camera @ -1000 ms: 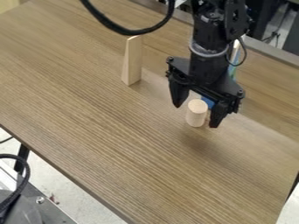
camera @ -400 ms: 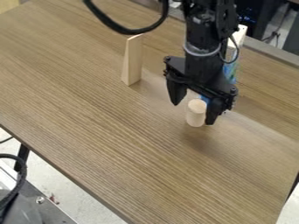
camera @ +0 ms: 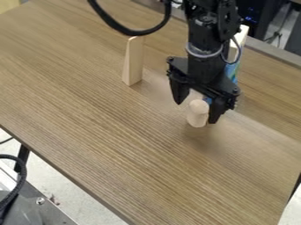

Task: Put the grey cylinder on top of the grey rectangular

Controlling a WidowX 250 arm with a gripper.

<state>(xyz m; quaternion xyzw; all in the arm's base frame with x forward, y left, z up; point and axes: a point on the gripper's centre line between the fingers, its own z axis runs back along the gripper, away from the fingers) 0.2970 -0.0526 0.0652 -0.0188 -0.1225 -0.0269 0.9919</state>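
Claw (camera: 196,111) hanging wide over desk (camera: 117,145), pale cylinder (camera: 197,115) apparently standing between fingertips, well in from far edge. Step likely calling for centring first — one fingertip sitting very close — then lowering straight, closing evenly, avoiding tipping.

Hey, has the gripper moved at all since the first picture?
Yes, slightly: judged against the tall wooden block, the gripper now sits a little higher in the view.

No readable text or labels anywhere
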